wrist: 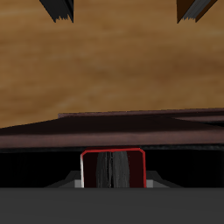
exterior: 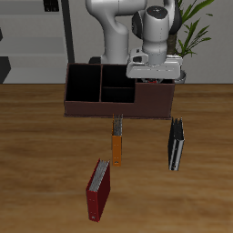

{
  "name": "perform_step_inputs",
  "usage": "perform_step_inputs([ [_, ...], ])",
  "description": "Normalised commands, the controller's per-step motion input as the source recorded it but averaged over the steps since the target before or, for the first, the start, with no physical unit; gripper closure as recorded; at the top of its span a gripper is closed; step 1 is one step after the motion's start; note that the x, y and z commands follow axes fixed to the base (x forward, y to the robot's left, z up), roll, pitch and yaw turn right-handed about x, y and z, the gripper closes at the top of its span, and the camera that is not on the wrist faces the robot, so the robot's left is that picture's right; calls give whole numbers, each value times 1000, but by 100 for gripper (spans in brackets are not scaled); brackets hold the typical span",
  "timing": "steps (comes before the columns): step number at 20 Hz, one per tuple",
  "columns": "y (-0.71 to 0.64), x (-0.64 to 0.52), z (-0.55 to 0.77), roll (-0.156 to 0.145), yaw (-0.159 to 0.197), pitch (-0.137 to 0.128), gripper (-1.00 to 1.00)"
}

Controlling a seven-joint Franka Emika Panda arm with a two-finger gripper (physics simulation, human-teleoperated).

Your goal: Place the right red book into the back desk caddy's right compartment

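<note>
Jaw state cannot be told: the gripper (exterior: 157, 76) is seen over one end section of the long dark maroon-brown desk caddy (exterior: 91, 107), fingertips hidden. In the wrist view, a dark red hardcover book (wrist: 112, 168) is seen upright in that black compartment (wrist: 35, 166). On the wooden table (exterior: 36, 155) lie a slim orange book (exterior: 116, 139), a dark book (exterior: 176, 144) and a second red book (exterior: 97, 189), all apart from the caddy.

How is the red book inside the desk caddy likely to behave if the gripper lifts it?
The red book shows hard covers around its page block, so it probably stays stiff. It seems to stand upright in the desk caddy, whose walls should keep it from tipping. Its smooth covers might slip in the gripper.
</note>
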Motion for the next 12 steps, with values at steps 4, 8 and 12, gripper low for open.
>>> perform_step_inputs([
  [4,-180,-3,-30,0,-35,14,-100],
  [8,-208,121,-17,-9,-29,16,-100],
  [12,-174,41,71,12,-12,8,-100],
])
